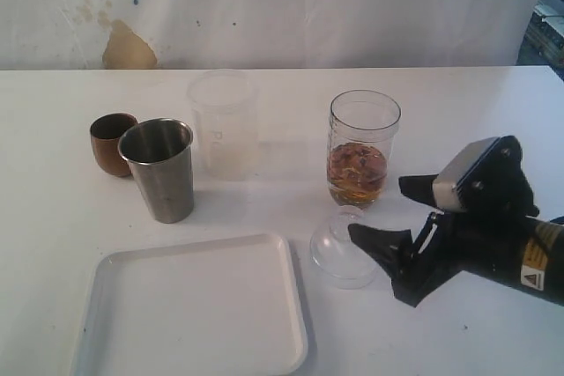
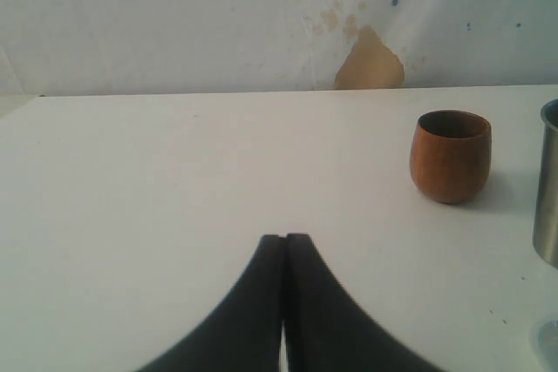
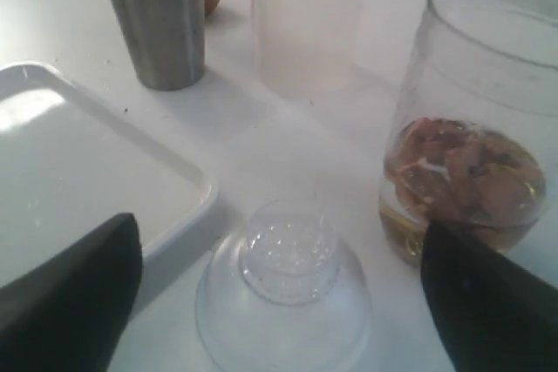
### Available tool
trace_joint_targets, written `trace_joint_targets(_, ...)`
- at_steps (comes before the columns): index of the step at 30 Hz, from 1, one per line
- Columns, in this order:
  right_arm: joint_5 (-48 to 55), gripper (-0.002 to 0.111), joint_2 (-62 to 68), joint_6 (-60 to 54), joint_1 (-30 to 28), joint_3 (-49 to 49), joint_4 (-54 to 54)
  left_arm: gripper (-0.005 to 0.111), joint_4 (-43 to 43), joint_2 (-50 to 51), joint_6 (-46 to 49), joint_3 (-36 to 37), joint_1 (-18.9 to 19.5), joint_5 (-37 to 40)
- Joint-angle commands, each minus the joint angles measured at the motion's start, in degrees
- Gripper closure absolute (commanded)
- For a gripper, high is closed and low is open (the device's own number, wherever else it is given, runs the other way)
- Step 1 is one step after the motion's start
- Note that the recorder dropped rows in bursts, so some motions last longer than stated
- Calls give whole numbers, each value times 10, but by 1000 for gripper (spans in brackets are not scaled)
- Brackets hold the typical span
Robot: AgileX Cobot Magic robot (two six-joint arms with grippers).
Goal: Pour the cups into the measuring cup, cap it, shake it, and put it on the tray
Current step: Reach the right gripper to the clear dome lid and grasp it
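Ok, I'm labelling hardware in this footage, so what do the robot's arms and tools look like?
The right tool has two matte black fingers tapering to points, on a black arm carrying a silver-grey block, a yellow band and a white triangle warning label. The left tool shows only similar black tapered fingers.

The wooden cup (image 1: 113, 143) is reddish brown, and the steel tumbler (image 1: 160, 169) is dull silver-grey. The frosted cup (image 1: 224, 125) is milky white with faint grey lettering. The measuring cup (image 1: 361, 147) is clear (its contents are amber and brown). The tray (image 1: 189, 305) and table (image 1: 53, 217) are white; the white backdrop (image 1: 352, 6) carries a tan stain (image 1: 128, 48) and blue specks.
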Motion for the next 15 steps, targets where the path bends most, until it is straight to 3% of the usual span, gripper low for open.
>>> trace_joint_targets(1, -69, 28, 69, -82, -1, -3, 0, 107, 3, -2, -1, 3, 0, -4)
trace_joint_targets(15, -112, 28, 194, -109, -1, -63, 22, 107, 3, -2, -1, 3, 0, -6)
